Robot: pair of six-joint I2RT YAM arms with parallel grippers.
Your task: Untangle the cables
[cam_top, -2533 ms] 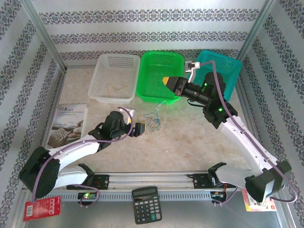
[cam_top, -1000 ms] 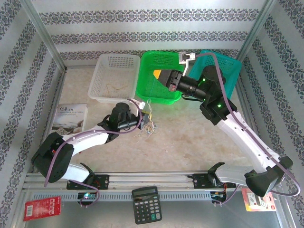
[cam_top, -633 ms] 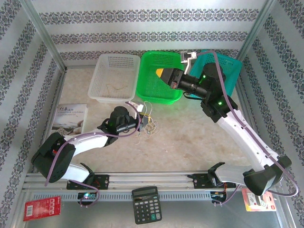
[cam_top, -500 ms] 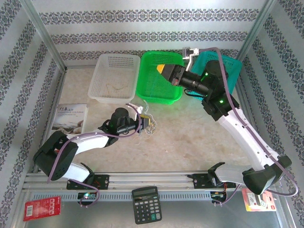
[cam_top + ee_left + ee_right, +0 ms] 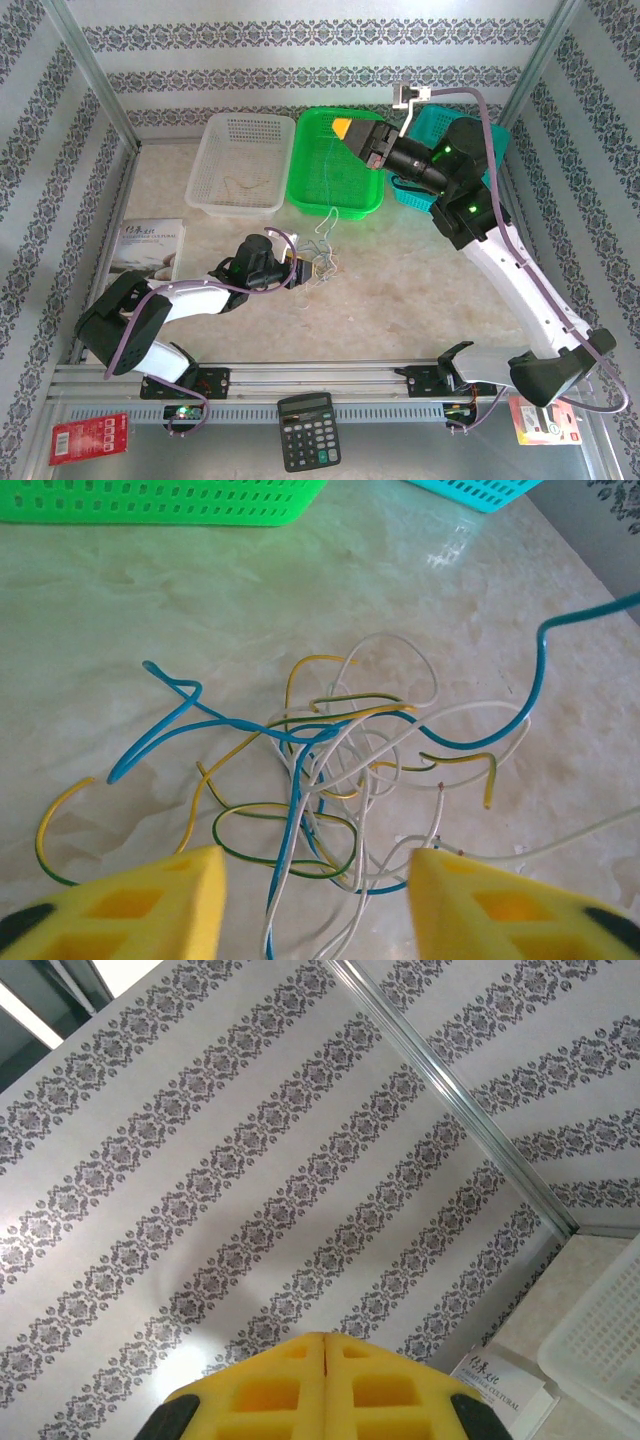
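Left gripper (image 5: 315, 900): yellow block fingers spread wide and low over the pale marble-look tabletop (image 5: 150, 620), gripping nothing.
Cables (image 5: 330, 770): thin blue, white and yellow-green wires in one loose tangle on the table. They lie just ahead of those fingers, with the nearest loops between them.
Green perforated plastic basket (image 5: 300, 185): beyond the tangle.
Right gripper (image 5: 327, 1380): yellow fingers pressed together, raised above the basket. It is possibly pinching a fine strand, but this is too thin to confirm.
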